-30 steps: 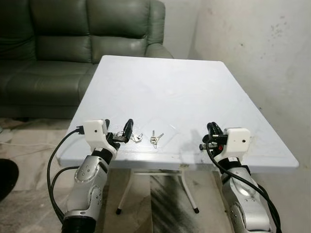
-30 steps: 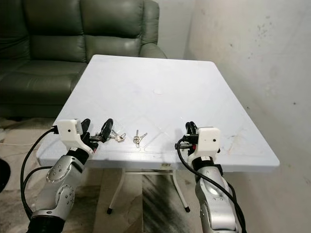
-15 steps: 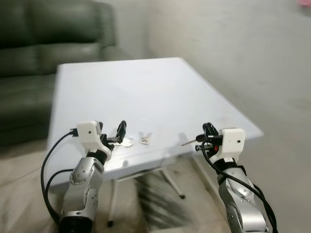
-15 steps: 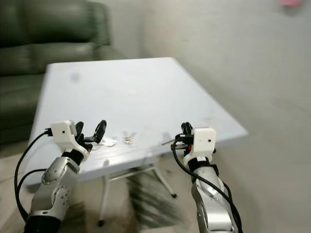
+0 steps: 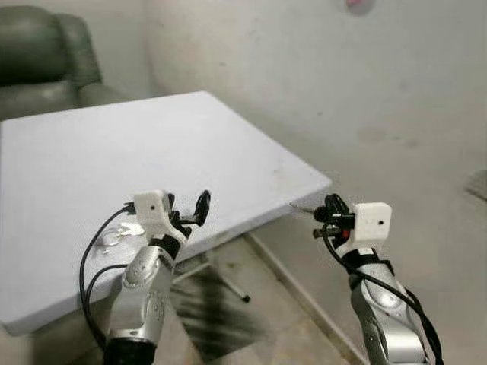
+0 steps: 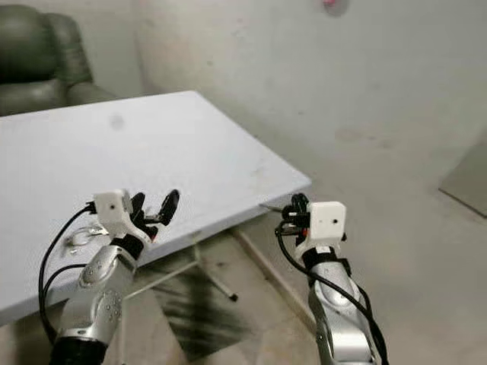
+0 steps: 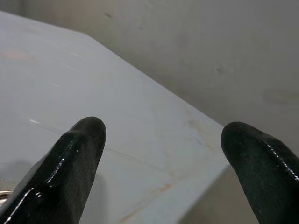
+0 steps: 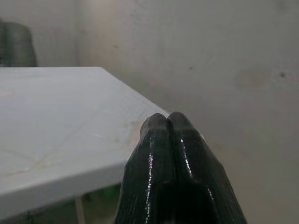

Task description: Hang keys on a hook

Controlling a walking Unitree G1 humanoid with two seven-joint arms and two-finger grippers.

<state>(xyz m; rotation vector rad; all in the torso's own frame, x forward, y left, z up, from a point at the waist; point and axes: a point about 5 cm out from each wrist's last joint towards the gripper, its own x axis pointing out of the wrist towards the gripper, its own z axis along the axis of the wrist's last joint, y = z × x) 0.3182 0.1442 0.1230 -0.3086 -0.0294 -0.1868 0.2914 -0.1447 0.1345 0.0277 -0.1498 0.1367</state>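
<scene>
In the head views the right tool (image 5: 327,217) hangs past the corner of the white surface (image 5: 228,152), over the floor (image 5: 304,289), its fingers pinched together with a thin metallic sliver, judged to be a key (image 5: 303,208), sticking out of the tip toward the surface edge. The left tool (image 5: 190,217) hovers at the near edge of the surface with its fingers spread apart and nothing between them; a second bunch of keys (image 5: 122,232) lies on the surface just beside that wrist. A small pink object (image 5: 356,6), possibly the hook, sits high on the grey wall (image 5: 380,91), blurred and cut by the frame, so its nature cannot be confirmed. A green sofa (image 5: 38,61) stands beyond the far side of the surface. The left wrist view shows two black fingers (image 7: 70,163) set wide, with bare white surface and its corner beyond them. The right wrist view shows the fingers (image 8: 159,158) closed flush; what they grip cannot be made out there. Judgement: the step in hand is the carry toward the wall; the next move calls for bringing the hook fully into sight, raising the right arm, and presenting the key ring to it.
</scene>
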